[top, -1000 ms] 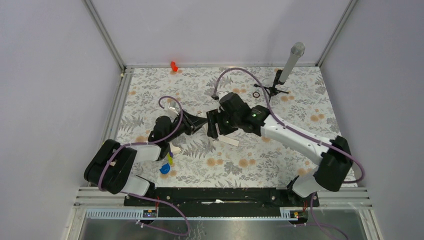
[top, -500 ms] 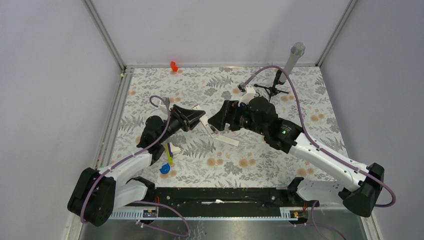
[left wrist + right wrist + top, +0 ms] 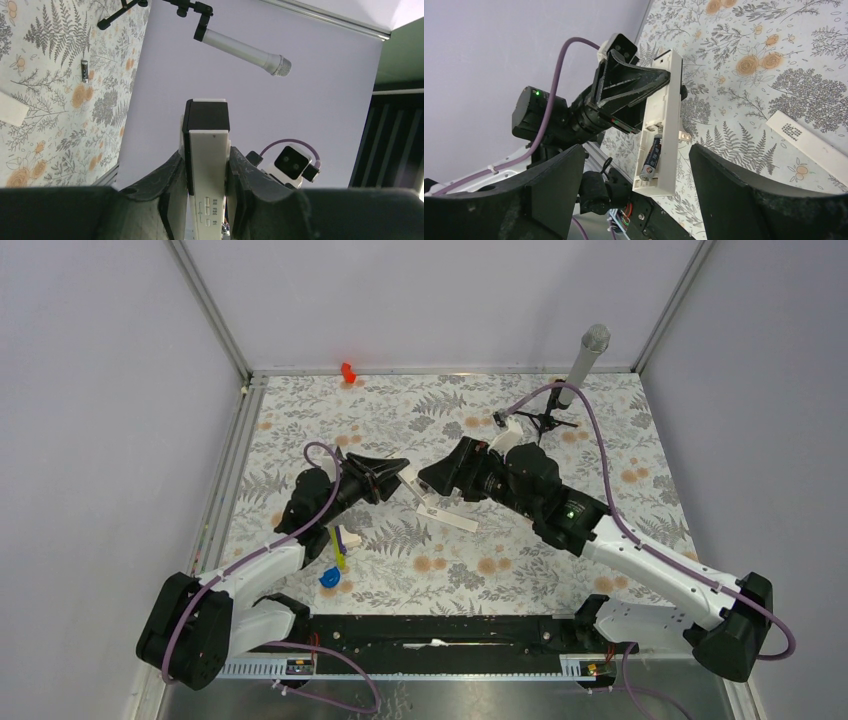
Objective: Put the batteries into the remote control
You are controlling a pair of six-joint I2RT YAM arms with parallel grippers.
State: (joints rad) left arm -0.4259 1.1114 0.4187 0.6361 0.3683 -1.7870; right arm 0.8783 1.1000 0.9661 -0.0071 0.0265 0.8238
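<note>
White strip (image 3: 456,521) by R gripper (image 3: 432,483)

Site type: robotics lab test cell.

Indicators:
- Plain grey-lilac walls (image 3: 100,390) enclose table on three sides.
- Aluminium frame posts (image 3: 208,310) stand at rear corners.
- Left arm (image 3: 260,565) and right arm (image 3: 650,565) bolted to black base rail (image 3: 430,630) at near edge.
- Exposed purple cable (image 3: 555,70) loops along arm.
- Slotted cable duct (image 3: 230,667) runs below rail.
- Green status LED (image 3: 571,509) lit on right arm.
- Microphone (image 3: 583,360) on small tripod stand (image 3: 545,422), far right of table.
- Floral sheet (image 3: 300,410) covers work surface.
</note>
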